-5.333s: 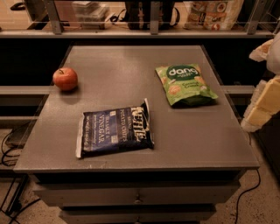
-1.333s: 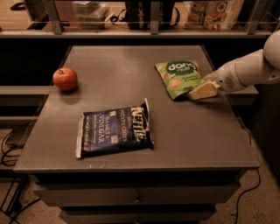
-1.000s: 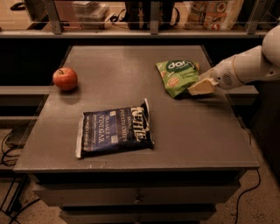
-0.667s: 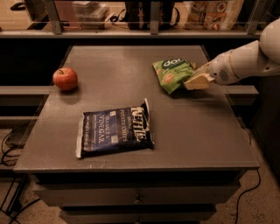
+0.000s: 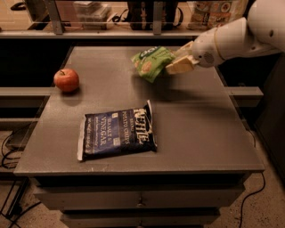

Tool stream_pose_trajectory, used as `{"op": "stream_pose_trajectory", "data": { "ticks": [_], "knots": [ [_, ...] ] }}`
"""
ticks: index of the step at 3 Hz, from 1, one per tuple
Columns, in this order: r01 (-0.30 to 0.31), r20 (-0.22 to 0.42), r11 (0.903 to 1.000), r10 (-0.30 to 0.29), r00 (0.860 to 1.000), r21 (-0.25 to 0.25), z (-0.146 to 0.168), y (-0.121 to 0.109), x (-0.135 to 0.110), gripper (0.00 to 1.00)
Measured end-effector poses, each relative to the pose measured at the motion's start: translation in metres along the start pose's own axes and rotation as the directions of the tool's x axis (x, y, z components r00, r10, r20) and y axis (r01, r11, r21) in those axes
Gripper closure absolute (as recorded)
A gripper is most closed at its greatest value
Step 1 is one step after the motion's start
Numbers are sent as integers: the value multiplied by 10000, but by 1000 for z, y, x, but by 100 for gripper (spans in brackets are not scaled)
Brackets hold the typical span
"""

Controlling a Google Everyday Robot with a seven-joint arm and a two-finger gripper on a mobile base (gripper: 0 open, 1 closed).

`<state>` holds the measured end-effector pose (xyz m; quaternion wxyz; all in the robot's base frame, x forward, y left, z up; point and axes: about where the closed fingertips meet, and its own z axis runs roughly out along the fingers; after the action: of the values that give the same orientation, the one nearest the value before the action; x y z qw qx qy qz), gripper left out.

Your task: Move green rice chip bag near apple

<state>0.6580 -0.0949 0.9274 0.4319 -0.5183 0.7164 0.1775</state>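
Note:
The green rice chip bag (image 5: 151,62) hangs in the air above the back middle of the grey table (image 5: 200,124), tilted, with a shadow under it. My gripper (image 5: 177,61) reaches in from the right and is shut on the bag's right edge. The red apple (image 5: 66,80) sits on the table at the left, well to the left of the bag.
A dark blue Kettle chip bag (image 5: 116,135) lies flat near the table's front middle. A shelf with bags and boxes (image 5: 213,9) runs behind the table. Drawers (image 5: 138,200) sit under the tabletop. Cables lie on the floor at both sides.
The gripper came in from the right, closed on the green bag, lifted it off the table and carried it left toward the middle. The apple and the blue bag have not moved.

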Motion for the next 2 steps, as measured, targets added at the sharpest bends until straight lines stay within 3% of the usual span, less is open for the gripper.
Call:
{"op": "stream_pose_trajectory", "data": {
  "ticks": [1,2],
  "knots": [
    [857,628,9937,-812,9947,-725,17,20,-42,100],
    [1321,1147,9799,-1155,9867,-1494,36,48,-68,100]
  ]
}}
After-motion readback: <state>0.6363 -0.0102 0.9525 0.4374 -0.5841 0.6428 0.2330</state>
